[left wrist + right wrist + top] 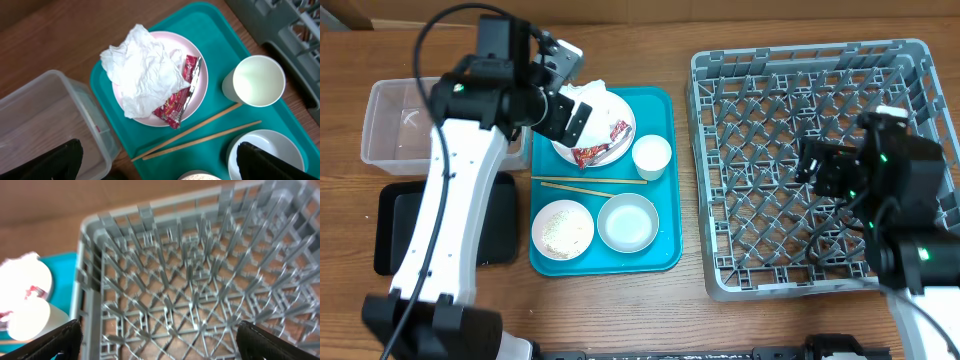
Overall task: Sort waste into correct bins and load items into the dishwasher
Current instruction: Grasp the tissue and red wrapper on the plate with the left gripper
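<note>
A: Your left fingers (pixel 56 161) are spread wide and grip nothing. They hang over the teal tray (pixel 115 125), and the gap between them frames the chopsticks (pixel 210 136), which lie side by side on the tray just ahead.

B: A little farther ahead of those fingers you meet the pinkish plate (pixel 176 44). The crumpled napkin (pixel 142 70) sits on it and covers most of it. The red wrapper (pixel 179 97) lies on the plate against the napkin's edge, reaching the rim on the chopsticks' side.

A: One finger shows in front of the clear tub (pixel 45 107), which stands on the counter (pixel 45 30) just beside the tray. The other shows in front of the empty white bowl (pixel 262 142). Beyond that bowl the small cup (pixel 257 80) stands upright, near the plate but apart from it.

B: Back from the fingers toward your arm's base, the bowl of rice (pixel 563 228) sits beside the empty bowl, across the chopsticks from the plate. The black tray (pixel 395 225) lies on the counter next to the tub.

A: Your right fingers (pixel 52 342) are likewise wide apart and empty. They hover over the dish rack (pixel 200 280), whose pegs fill the space ahead of them.

B: Past the rack's wall, off to one side of those fingers, you can make out the tray's corner and the cup, both blurred.
</note>
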You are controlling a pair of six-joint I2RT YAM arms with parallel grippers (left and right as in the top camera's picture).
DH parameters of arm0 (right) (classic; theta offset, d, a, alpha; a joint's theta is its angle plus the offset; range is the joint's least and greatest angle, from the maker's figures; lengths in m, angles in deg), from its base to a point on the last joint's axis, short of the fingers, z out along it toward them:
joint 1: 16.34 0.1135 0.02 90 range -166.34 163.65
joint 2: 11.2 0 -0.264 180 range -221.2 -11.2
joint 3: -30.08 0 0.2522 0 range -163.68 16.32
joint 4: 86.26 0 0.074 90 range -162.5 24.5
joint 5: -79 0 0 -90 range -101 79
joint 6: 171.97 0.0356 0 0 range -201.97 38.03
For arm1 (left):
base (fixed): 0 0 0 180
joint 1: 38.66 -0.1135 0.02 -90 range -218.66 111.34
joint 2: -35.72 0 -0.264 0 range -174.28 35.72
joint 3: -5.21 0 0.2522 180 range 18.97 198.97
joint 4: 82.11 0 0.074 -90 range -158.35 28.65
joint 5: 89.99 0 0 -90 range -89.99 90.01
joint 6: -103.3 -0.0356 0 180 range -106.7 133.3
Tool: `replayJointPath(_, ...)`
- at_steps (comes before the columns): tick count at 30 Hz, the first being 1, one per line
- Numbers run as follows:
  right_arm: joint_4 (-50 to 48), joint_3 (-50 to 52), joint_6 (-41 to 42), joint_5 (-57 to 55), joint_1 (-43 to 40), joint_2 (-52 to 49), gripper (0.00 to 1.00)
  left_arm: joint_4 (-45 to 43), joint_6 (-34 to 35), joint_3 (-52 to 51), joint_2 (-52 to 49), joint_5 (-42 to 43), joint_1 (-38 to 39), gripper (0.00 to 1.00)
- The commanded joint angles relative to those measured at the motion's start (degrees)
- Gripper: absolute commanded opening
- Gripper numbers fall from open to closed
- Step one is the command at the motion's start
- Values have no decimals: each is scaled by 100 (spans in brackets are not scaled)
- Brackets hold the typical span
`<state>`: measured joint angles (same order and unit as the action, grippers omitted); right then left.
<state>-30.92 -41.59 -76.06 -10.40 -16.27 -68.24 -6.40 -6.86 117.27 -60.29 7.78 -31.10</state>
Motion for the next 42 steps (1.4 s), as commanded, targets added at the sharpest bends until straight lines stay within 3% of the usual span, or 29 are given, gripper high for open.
replayJointPath(1,11,-138,-37,28,-15,-413,100,-197,-407,155,-374,251,42,100)
replayJointPath(5,24,-138,-39,227,-15,-684,100,-527,-822,155,-833,361,79,100)
replayJointPath(25,186,-138,-39,225,-15,-756,100,-1829,-848,155,-3169,367,352,100)
replayJointPath(32,184,-138,-37,225,-15,-756,100,-1779,-791,155,-3593,367,352,100)
replayJointPath(34,184,-138,-37,225,-15,-756,100,-1762,-791,155,-3626,367,352,85)
replayJointPath(38,184,-138,-37,225,-15,-756,100,-1766,-791,160,-3626,367,352,28)
replayJointPath(40,184,-138,-37,225,-15,-756,100,-1762,-787,162,-3624,367,352,8)
replayJointPath(42,184,-138,-37,225,-15,-756,100,-1722,-610,179,-3606,367,352,4)
